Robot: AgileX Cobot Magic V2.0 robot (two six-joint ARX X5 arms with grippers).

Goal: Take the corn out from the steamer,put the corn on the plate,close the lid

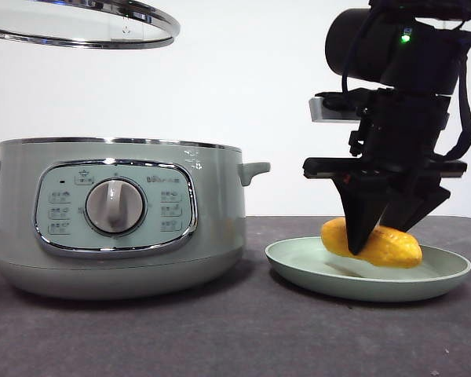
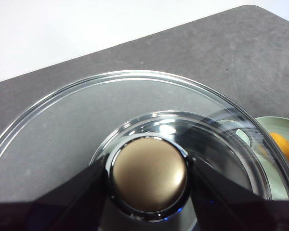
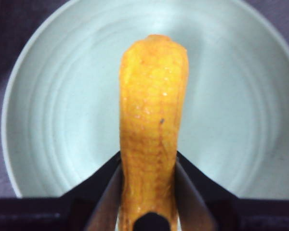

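The steamer (image 1: 118, 220) stands open at the left of the table. My left gripper (image 2: 149, 177) is shut on the knob (image 2: 149, 173) of the glass lid (image 2: 62, 125) and holds the lid (image 1: 78, 27) high above the steamer. My right gripper (image 1: 374, 236) is shut on the corn (image 1: 388, 245), jaws on both sides of the cob (image 3: 153, 120). The corn is low over the middle of the pale green plate (image 1: 314, 263), tilted, with its free end towards the plate. I cannot tell whether it touches the plate (image 3: 241, 96).
The plate stands just right of the steamer, near its side handle (image 1: 255, 169). The dark table top (image 1: 235, 338) stretches in front of both. In the left wrist view the plate's edge (image 2: 279, 126) and the corn (image 2: 286, 147) show beyond the lid's rim.
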